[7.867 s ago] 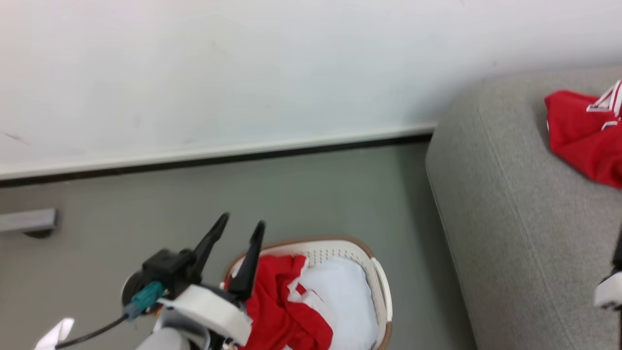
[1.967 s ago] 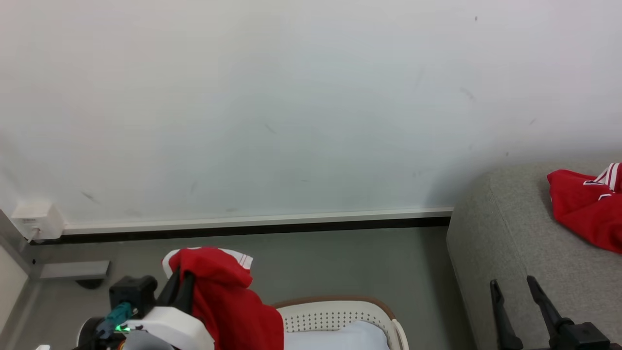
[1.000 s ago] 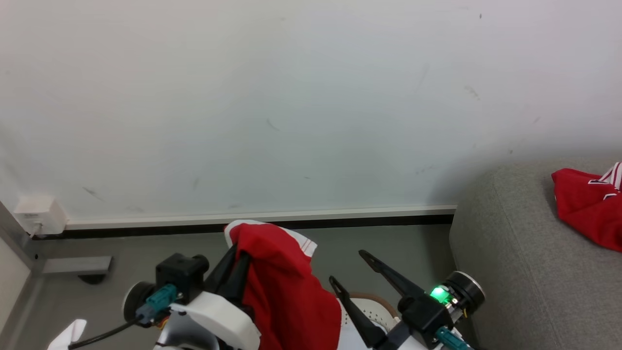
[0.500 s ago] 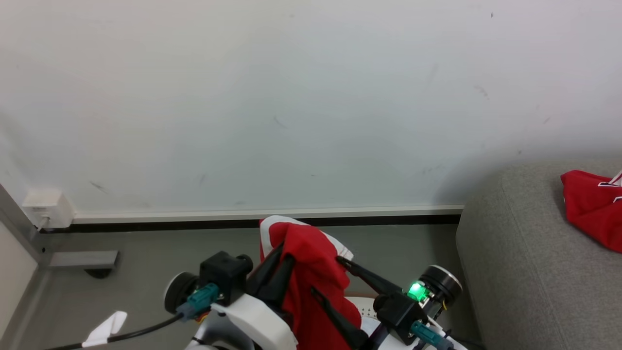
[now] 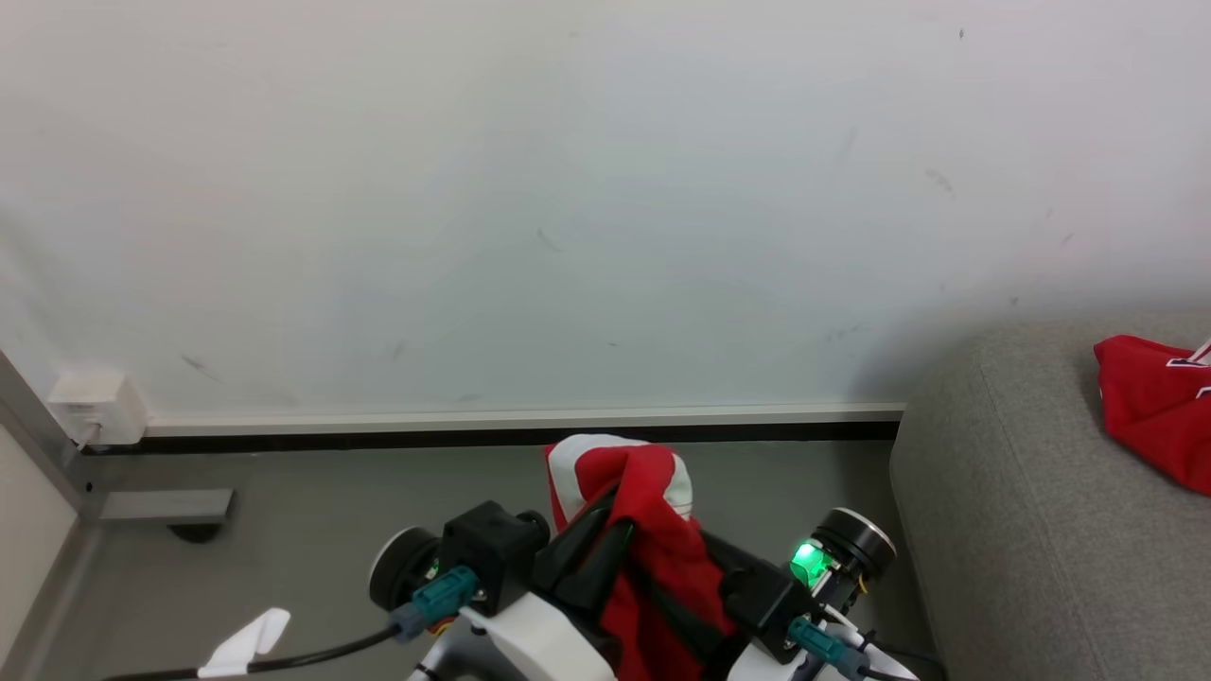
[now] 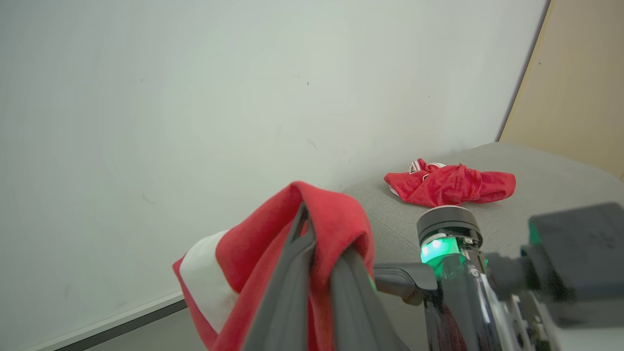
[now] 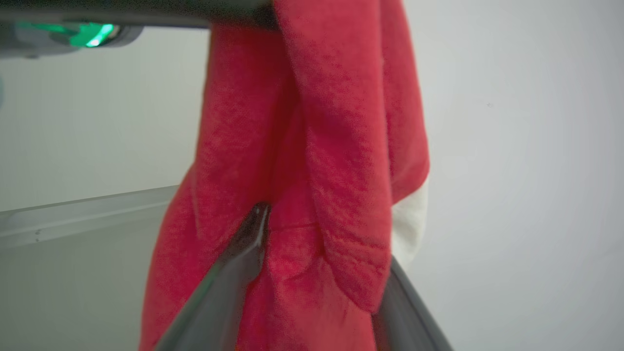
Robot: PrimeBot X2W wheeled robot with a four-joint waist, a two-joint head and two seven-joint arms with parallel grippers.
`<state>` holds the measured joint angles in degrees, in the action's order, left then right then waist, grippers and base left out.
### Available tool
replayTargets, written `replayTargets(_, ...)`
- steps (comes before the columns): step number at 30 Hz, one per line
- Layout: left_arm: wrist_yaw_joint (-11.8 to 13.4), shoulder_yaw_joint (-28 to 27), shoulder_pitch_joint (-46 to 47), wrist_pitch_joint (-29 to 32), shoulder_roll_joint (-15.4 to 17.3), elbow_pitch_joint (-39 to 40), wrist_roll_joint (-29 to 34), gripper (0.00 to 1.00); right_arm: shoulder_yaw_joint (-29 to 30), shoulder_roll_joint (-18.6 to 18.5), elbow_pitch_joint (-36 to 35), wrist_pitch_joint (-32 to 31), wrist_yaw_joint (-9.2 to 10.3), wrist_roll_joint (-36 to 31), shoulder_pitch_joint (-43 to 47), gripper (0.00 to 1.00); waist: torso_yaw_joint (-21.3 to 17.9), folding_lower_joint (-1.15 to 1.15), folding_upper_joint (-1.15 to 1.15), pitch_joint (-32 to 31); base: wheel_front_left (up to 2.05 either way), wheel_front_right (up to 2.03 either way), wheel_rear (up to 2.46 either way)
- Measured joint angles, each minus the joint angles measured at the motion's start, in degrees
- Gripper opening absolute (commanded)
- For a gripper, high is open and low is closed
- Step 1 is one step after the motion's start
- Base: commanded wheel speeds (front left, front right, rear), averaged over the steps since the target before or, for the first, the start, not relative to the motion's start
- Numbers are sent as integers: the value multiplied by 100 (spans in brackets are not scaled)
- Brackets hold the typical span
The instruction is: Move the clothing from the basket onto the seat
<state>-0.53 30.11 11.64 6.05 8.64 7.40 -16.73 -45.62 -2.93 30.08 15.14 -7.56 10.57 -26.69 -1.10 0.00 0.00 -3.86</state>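
The left gripper (image 6: 317, 243) is clamping its two dark fingers tight on a bright red soft fabric garment (image 5: 643, 530) with a white panel. It is holding the garment up in the air, off to the left of the large light grey fabric-upholstered seat (image 5: 1022, 530) and clear of it. The cloth is draping over the fingertips and hanging down on both sides.

The right gripper (image 7: 325, 239) is reaching in from the seat's side. Its jaws are standing well apart with a hanging fold of the same garment between them, one fingertip touching the cloth. Whether they are pinching it cannot be told.

A second red garment with white stripes (image 6: 451, 184) is lying crumpled on top of the seat, near the white wall (image 5: 568, 189) behind the seat.
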Motion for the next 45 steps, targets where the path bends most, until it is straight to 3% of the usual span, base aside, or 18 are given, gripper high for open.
replayTargets(1, 5, 4, -7, 1, 0, 3, 0, 0, 9, 0, -29, 0, 0, 15, 9, 0, -5, 0, 0, -5, 0, 0, 0)
replayTargets(3, 12, 12, -21, -1, 13, -8, 0, 14, 36, 5, -45, 0, 0, 47, 20, 0, -17, 0, 0, -8, 0, 0, 0)
replayTargets(8, 56, 14, -72, -24, 59, -88, 0, 37, 292, 5, -38, 0, 0, 100, 121, 0, -66, 0, 0, -25, 0, 0, 0)
replayTargets(9, 58, 11, -87, -54, 73, -102, 0, 47, 352, 4, -42, 0, 0, 100, 123, 0, -81, 0, 0, -23, 0, 0, 0)
replayTargets(10, 67, 10, -99, -62, 83, -114, 0, 90, 414, 5, -44, 0, 0, 100, 132, 0, -96, 0, 0, -21, 0, 0, 0)
replayTargets(11, 83, 11, -109, -80, 91, -130, 1, 100, 474, 7, -46, 0, 0, 99, 154, 0, -115, 0, 0, -19, 0, 0, 0)
replayTargets(26, 115, 141, -215, -312, 81, -285, 1, 100, 1504, -119, -200, 0, 0, -216, 304, 0, -598, 0, 0, 43, 0, 0, 0)
replayTargets(45, 160, 209, -147, -710, 15, -705, 13, 100, 2279, -495, -1190, -311, 0, -402, 622, 0, -1904, 0, 0, 333, 0, 0, 0)
